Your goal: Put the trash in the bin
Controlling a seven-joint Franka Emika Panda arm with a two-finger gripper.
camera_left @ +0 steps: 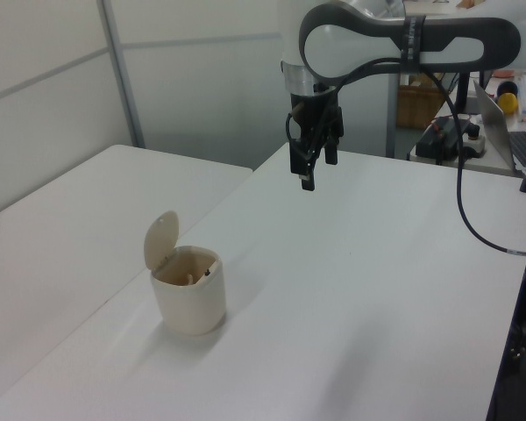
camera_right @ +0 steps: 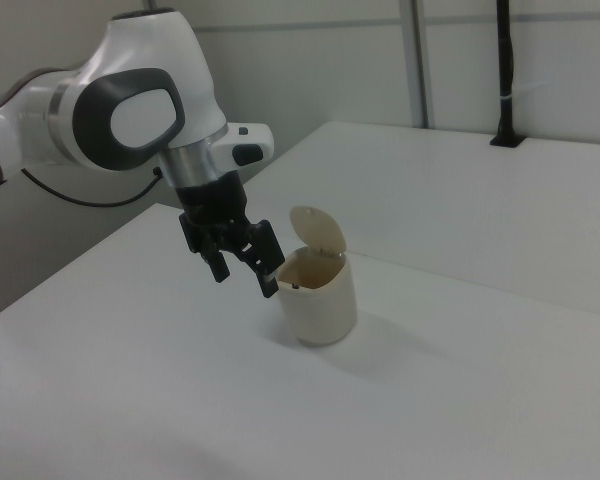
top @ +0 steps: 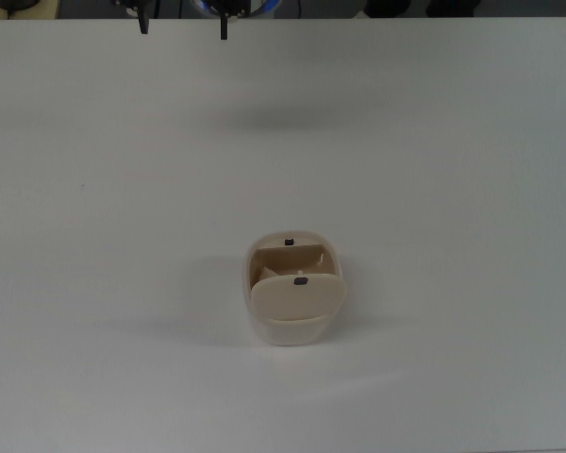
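Note:
The beige bin point(top: 294, 316) stands on the white table point(top: 434, 170) with its flap lid point(camera_left: 161, 238) tipped up and its mouth uncovered. A small cream-white lump, the trash point(camera_left: 189, 279), lies inside the bin. My gripper point(top: 183, 28) hangs open and empty above the table, at the top view's upper edge, well away from the bin. In the left view the gripper point(camera_left: 310, 172) sits high, to the right of and beyond the bin point(camera_left: 189, 303). In the right view the gripper point(camera_right: 246, 282) is just left of the bin point(camera_right: 321, 300), raised off the table.
A second white table point(camera_left: 61, 219) adjoins on the left view's left. A cluttered desk with a laptop point(camera_left: 500, 118) and cables lies behind the arm in the left view. A black post point(camera_right: 504, 70) stands at the far table edge in the right view.

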